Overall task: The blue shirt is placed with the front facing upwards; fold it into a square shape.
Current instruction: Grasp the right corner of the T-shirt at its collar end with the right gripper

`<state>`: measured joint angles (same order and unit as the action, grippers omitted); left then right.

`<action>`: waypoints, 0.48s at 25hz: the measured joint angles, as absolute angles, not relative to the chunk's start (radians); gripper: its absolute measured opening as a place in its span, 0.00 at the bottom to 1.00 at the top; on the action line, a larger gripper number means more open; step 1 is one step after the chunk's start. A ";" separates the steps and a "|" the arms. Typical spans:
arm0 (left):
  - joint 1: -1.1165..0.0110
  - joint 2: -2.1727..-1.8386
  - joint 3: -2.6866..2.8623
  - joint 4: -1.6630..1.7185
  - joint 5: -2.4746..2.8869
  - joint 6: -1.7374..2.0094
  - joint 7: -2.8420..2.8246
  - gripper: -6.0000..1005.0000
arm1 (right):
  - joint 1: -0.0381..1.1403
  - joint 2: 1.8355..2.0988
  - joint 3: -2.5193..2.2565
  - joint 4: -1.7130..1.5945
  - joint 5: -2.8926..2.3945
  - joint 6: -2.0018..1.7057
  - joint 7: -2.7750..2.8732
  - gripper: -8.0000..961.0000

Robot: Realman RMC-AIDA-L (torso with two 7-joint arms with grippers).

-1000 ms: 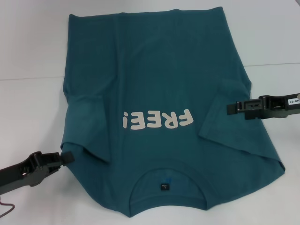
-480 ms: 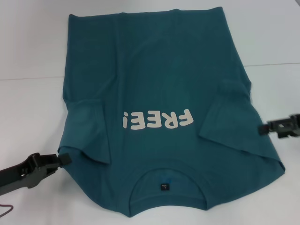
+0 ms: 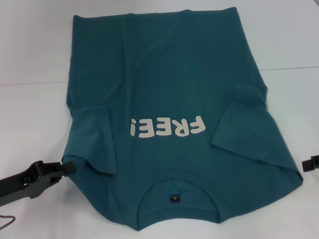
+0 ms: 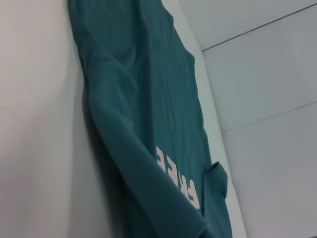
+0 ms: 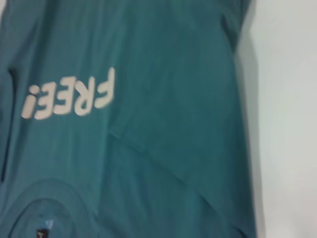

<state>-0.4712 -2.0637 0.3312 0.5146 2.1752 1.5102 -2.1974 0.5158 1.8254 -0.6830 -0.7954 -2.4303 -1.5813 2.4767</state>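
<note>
Left hand (image 3: 70, 168): low at the near-left of the worktop, tips just at the shirt's left shoulder edge. Fingers look pressed together; the shirt's edge is pinched between them.
Left sleeve (image 3: 94, 139): folded inward over the shirt body, lying flat with a clear crease.
Blue shirt (image 3: 164, 84): spread front-up on the middle of the worktop, collar toward the robot, hem at the far side. White "FREE!" lettering (image 3: 167, 127) reads upside down from the head view.
Collar (image 3: 174, 198): round neck at the near edge, small dark label inside.
Right sleeve (image 3: 239, 124): also folded inward over the body, edge running diagonally.
Right hand (image 3: 310, 163): only a dark tip shows at the right edge of the head view, just off the shirt's near-right corner. Cannot tell whether spread or pressed together.
Progress (judgement): both sleeves are in, so the side folds look done. Body is full length; the hem-to-collar fold that makes the square is left. Roughly half done.
Worktop (image 3: 35, 59): plain white, smooth, with a faint seam line crossing behind the shirt.
Room: nothing beyond the white surface is visible.
</note>
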 joint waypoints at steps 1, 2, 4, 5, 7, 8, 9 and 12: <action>-0.471 -2.065 0.331 0.514 2.175 1.506 -2.198 0.04 | 0.516 1.828 -0.683 -0.795 -2.438 -1.581 2.477 0.98; -0.471 -2.065 0.331 0.514 2.175 1.503 -2.198 0.04 | 0.516 1.831 -0.683 -0.795 -2.446 -1.575 2.477 0.98; -0.471 -2.067 0.331 0.513 2.175 1.500 -2.198 0.04 | 0.519 1.841 -0.682 -0.795 -2.457 -1.559 2.476 0.98; -0.470 -2.068 0.331 0.513 2.175 1.498 -2.198 0.04 | 0.521 1.848 -0.682 -0.795 -2.460 -1.549 2.474 0.98; -0.470 -2.068 0.331 0.512 2.175 1.498 -2.198 0.04 | 0.526 1.858 -0.682 -0.795 -2.463 -1.535 2.470 0.98; -0.470 -2.068 0.331 0.512 2.175 1.497 -2.198 0.04 | 0.529 1.864 -0.684 -0.795 -2.464 -1.527 2.470 0.98; -0.470 -2.068 0.331 0.512 2.175 1.497 -2.198 0.04 | 0.532 1.870 -0.687 -0.794 -2.466 -1.520 2.470 0.98; -0.468 -2.068 0.331 0.512 2.175 1.497 -2.198 0.04 | 0.540 1.882 -0.689 -0.792 -2.469 -1.511 2.474 0.98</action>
